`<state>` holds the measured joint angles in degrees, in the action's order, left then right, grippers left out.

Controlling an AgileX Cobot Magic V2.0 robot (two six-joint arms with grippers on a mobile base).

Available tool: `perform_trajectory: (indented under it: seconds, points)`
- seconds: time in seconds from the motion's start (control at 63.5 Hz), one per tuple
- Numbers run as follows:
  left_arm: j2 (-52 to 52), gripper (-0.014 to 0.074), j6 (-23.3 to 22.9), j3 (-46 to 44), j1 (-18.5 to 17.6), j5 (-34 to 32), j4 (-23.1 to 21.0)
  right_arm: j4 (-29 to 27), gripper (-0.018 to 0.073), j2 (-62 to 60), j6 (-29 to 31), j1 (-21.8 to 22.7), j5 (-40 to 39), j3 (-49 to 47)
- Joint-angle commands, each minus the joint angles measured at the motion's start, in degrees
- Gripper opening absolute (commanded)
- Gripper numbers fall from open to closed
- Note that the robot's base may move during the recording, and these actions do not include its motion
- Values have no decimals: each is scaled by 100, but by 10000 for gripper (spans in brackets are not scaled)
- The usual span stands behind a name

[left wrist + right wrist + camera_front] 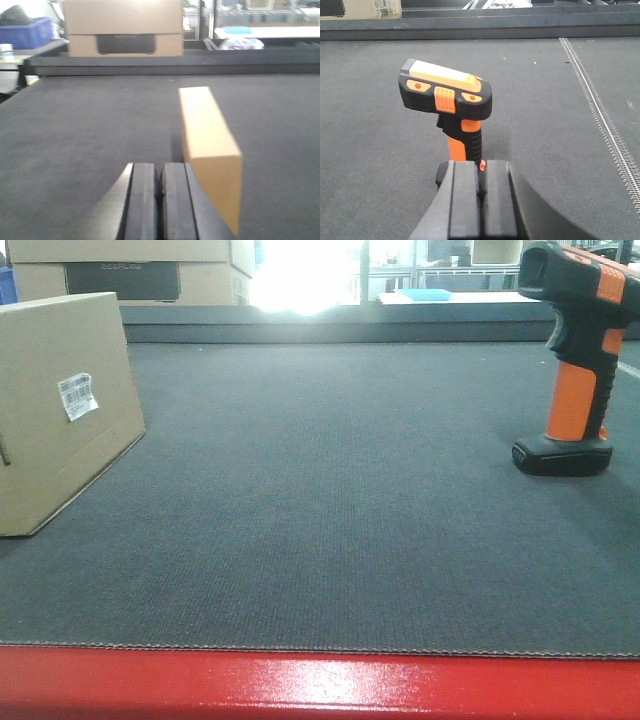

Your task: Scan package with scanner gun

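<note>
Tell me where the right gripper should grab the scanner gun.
On the orange handle of the scanner gun, from behind, level. It stands upright on its black base, so the handle is a narrow vertical post under the wider head. The right gripper is shut and would likely need to open first.

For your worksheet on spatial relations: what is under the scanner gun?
The scanner gun stands upright, its black base on the dark grey mat. Nothing else shows beneath; the patch of mat under the base is covered.

Low front view faces the mat [330,490]; both wrist views look forward, closer.
</note>
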<state>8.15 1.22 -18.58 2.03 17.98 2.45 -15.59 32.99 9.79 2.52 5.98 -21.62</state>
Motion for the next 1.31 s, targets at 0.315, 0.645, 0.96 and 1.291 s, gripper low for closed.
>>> perform_trajectory:
  seconds: [0.315,0.645,0.96,1.291]
  points:
    - [-815,-111,22,1858,176,-1838,-74,-24,-153,-35,17,33,-146,4]
    - [-815,-111,22,1858,176,-1960,-74,-24,-153,-35,17,33,-158,4]
    - [-815,-111,22,1858,176,-1960,-74,-24,-153,-35,17,33,-158,4]
    - [-815,-111,22,1858,176,-1960,-74,-24,-153,-35,17,33,-179,4]
